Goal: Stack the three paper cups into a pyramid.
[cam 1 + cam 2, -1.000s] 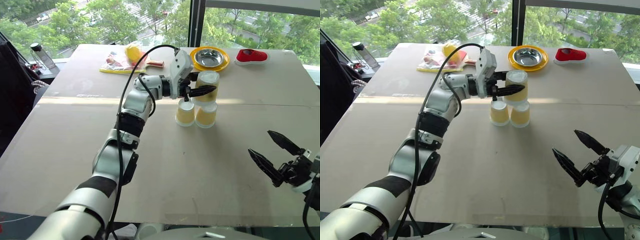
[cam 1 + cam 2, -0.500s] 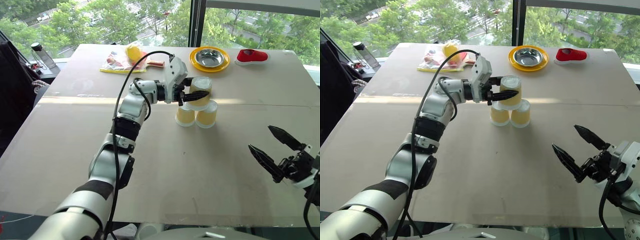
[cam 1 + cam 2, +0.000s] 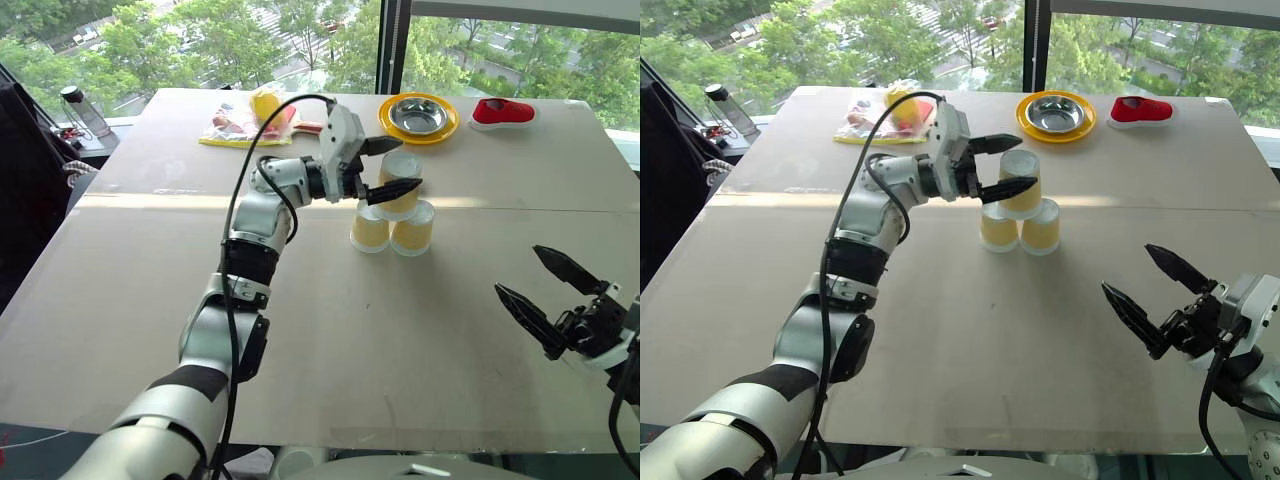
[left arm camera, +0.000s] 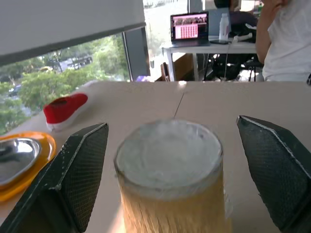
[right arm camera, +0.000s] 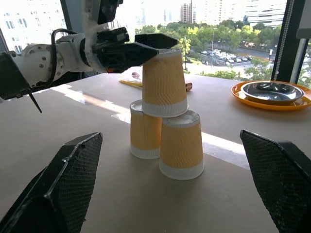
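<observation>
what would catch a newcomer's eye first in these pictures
Three yellow ribbed paper cups stand upside down as a small pyramid mid-table, one resting on two. The left gripper straddles the top cup, fingers spread off its sides. Behind sits a steel bowl on a yellow plate.

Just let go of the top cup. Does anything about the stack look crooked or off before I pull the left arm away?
Nothing stands out. The top cup sits upright across the two base cups, which stand side by side on the table. The left gripper is open, its fingers either side of the top cup.
</observation>
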{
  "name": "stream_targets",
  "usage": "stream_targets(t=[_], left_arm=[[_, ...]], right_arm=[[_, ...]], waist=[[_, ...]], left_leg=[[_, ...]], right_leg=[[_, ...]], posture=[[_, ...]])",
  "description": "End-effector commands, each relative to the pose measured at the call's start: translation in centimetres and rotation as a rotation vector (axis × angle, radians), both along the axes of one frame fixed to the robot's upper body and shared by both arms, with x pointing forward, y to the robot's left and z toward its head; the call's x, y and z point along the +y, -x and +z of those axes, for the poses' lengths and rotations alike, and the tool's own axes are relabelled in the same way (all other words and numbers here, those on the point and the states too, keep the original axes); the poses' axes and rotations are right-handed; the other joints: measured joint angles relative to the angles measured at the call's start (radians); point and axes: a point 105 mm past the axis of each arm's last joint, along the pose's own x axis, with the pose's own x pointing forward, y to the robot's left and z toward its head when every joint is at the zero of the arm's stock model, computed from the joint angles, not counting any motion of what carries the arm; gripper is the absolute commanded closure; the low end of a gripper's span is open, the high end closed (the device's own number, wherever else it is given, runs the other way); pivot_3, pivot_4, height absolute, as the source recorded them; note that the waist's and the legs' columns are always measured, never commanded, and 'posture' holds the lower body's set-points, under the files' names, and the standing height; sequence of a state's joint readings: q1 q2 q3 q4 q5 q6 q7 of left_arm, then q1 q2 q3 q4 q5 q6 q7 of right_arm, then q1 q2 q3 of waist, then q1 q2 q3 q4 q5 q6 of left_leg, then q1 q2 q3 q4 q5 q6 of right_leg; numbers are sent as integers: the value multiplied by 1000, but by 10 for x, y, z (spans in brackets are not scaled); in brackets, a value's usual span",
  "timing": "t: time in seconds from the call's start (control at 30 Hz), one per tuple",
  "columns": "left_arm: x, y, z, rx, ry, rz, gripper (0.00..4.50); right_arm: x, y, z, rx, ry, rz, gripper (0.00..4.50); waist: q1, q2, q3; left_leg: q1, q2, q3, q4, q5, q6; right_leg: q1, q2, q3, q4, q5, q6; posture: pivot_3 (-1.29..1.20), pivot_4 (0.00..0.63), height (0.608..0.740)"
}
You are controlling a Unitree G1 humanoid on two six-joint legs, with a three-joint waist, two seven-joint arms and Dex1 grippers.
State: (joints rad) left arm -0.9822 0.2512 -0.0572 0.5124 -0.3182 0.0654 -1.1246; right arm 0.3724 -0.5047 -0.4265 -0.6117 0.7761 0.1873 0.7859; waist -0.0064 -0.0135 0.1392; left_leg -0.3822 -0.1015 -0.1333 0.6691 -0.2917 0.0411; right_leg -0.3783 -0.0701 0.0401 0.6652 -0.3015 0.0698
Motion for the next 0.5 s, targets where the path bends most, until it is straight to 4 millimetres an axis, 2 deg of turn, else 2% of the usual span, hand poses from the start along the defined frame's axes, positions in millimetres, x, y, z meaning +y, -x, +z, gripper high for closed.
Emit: stream_targets(t=[0.03, 0.17, 0.23, 0.43, 0.5], left_arm=[[11, 17, 49, -146, 113, -47, 136], [25, 31, 71, -185, 158, -45, 136], [38, 39, 65, -159, 127, -20, 136], [83, 71, 2, 51, -51, 122, 136], [91, 81, -20, 134, -89, 169, 136]], right_arm=[[5, 3, 8, -31, 6, 20, 0], [2, 4, 3, -13, 18, 15, 0], [-4, 6, -2, 6, 25, -8, 0], [-24, 6, -29, 76, 101, -81, 0], [-28, 4, -42, 104, 137, -91, 0]], waist=[[-1, 0, 0], [-3, 0, 0], [-4, 0, 0], [-12, 3, -2], [-5, 3, -2]], left_leg=[[0, 0, 0, 0, 0, 0], [0, 0, 0, 0, 0, 0], [0, 0, 0, 0, 0, 0], [4, 0, -1, -3, 0, 0], [4, 0, -2, -2, 0, 0]], right_leg=[[0, 0, 0, 0, 0, 0], [0, 0, 0, 0, 0, 0], [0, 0, 0, 0, 0, 0], [0, 1, 5, 1, 0, 0], [-1, 1, 5, 1, 0, 0]], posture=[[0, 150, 740], [0, 150, 740], [0, 150, 740], [0, 150, 740], [0, 150, 740]])
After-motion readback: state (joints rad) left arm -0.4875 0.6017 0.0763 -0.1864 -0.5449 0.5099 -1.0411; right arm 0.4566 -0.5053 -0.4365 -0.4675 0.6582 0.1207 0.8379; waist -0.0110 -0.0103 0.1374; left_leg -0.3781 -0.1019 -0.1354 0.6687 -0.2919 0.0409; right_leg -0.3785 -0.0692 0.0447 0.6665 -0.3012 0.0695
